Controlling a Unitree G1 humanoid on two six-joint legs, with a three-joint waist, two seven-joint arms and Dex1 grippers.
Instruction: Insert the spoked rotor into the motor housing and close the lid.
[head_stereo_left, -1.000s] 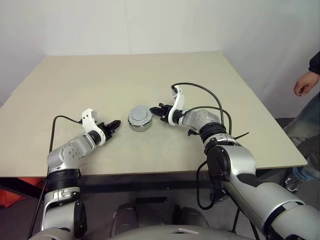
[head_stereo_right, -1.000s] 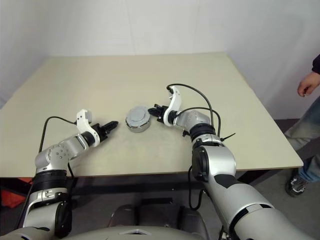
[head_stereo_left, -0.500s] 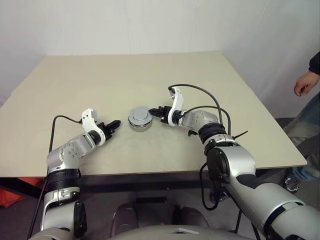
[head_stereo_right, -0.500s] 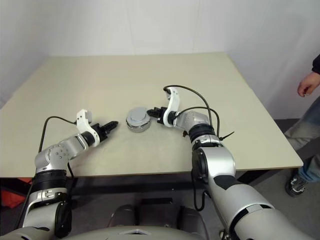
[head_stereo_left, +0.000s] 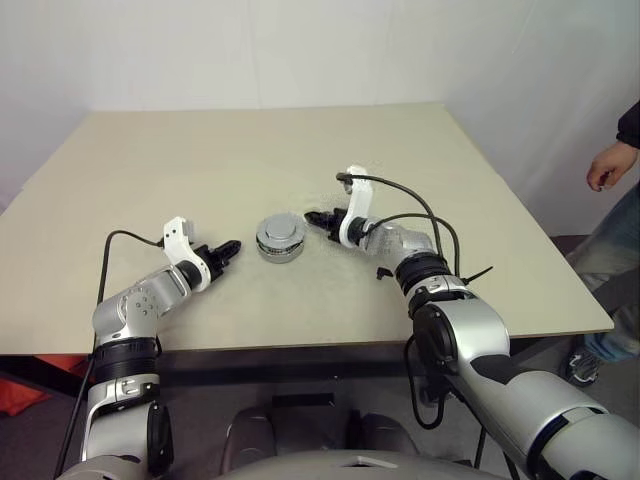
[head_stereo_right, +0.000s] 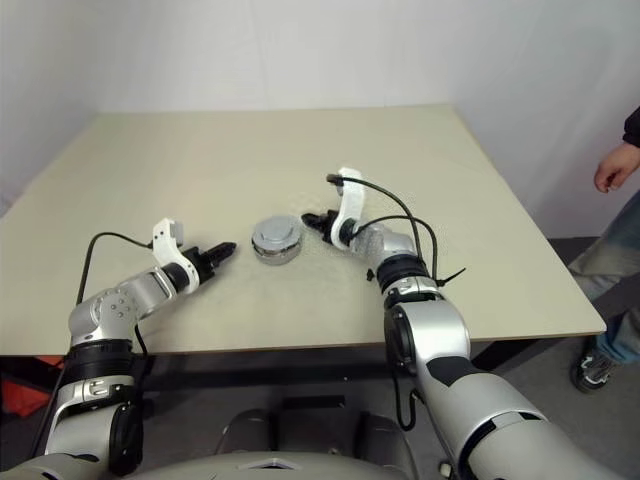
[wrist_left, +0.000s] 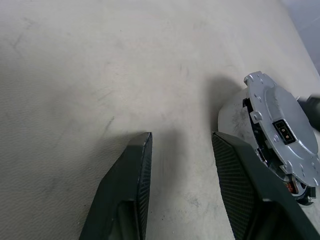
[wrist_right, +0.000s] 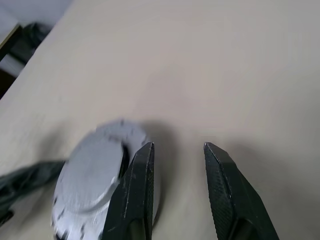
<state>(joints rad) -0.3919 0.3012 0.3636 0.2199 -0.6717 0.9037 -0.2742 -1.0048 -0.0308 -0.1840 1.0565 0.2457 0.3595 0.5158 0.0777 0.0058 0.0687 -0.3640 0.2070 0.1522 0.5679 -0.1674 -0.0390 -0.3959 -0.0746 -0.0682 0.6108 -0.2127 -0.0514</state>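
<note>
Table (head_stereo_left: 250, 150) bears lid (wrist_left: 282, 130); copper visible beneath.

One table (head_stereo_left: 300, 150), one grey motor housing (head_stereo_left: 279, 243) with one lid (head_stereo_left: 280, 232) on top, two robot arms ending in two grippers, left (head_stereo_left: 232, 246) and right (head_stereo_left: 312, 217), and one person (head_stereo_left: 618, 150) standing at the table's edge.

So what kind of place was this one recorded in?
Probably a robot test room or lab: a bare beige table against plain white walls, one small motor assembly on it, and a person standing by at the side.
</note>
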